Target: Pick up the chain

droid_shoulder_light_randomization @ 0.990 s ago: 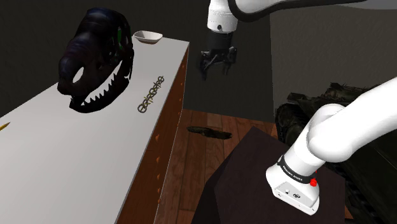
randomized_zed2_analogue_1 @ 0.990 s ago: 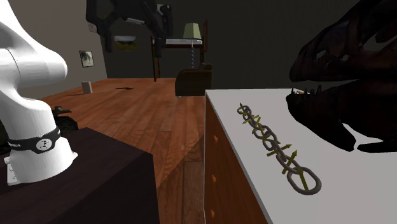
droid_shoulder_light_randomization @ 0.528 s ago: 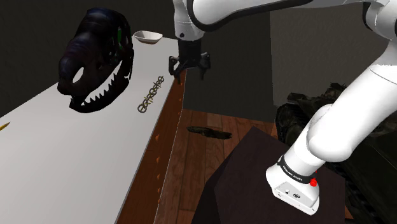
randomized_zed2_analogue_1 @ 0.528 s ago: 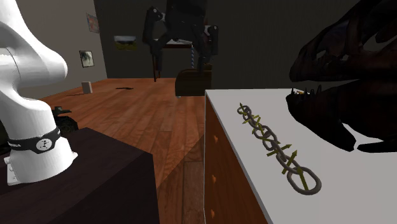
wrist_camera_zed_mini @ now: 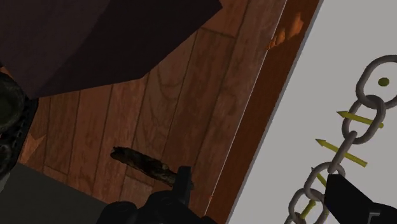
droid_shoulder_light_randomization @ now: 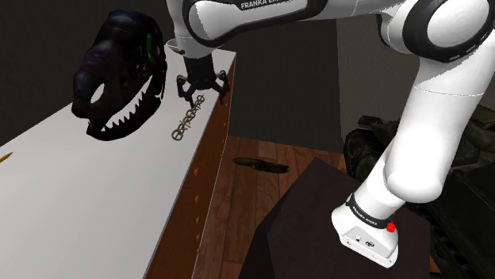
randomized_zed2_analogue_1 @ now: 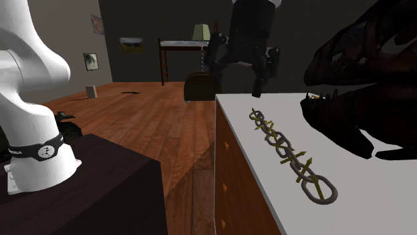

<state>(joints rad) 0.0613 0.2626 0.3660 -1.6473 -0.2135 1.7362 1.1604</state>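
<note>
Grey chain (randomized_zed2_analogue_1: 287, 150) of oval links, thin yellow-green barbs poking out between links. Stretched flat in near-straight line on pale tabletop (droid_shoulder_light_randomization: 79, 198), close to long edge and running roughly along it. Lying free, not lifted.

Arm (droid_shoulder_light_randomization: 317, 17) stretched far out, jaws seemingly spread, pointing downward.

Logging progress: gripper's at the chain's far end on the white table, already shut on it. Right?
No, the gripper is open, not shut on the chain, as the second exterior view shows. It is at the chain's far end on the white table.
</note>
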